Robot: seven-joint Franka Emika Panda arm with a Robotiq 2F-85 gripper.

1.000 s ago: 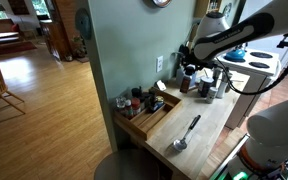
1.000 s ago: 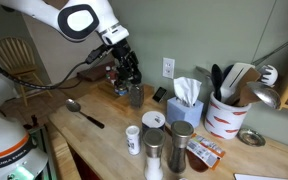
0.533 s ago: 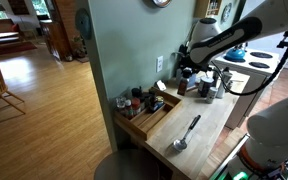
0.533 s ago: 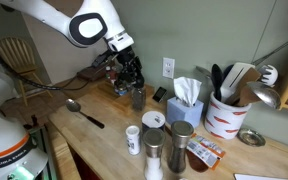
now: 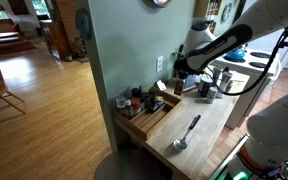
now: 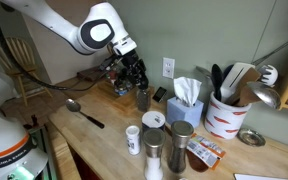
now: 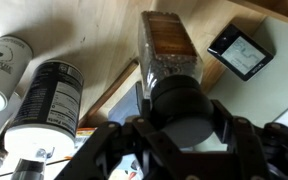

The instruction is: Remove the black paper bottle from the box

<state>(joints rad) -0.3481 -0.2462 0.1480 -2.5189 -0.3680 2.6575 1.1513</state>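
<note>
- Gripper [image 7: 179, 122]: the fingers are pressed against opposite sides of the dark cap of the black paper bottle [image 7: 169, 45], pinching it. In an exterior view the bottle hangs upright directly below the gripper [image 6: 134, 78].
- Black paper bottle, location: outside the box [image 5: 152, 119], past the box end nearest the arm and over the table [image 5: 212, 118]. Whether its base touches the table cannot be told.
- Wrist view, beside the bottle: a black-labelled canister [image 7: 46, 100] and a white canister [image 7: 4, 65] are on one side. A small black device [image 7: 239, 52] lies on the table on the other side, close to the wall.
- Box: lies on the table along the green wall. A group of small bottles [image 5: 134, 100] stands at one end, and the rest of its floor is bare.
- Spoon [image 5: 187, 133]: lies flat on the table near the box, not touching it, bowl toward the table edge.
- Farther along the table: a tissue box [image 6: 187, 100], then a utensil crock [image 6: 227, 112]. A wall outlet [image 6: 169, 68] is above the table.
</note>
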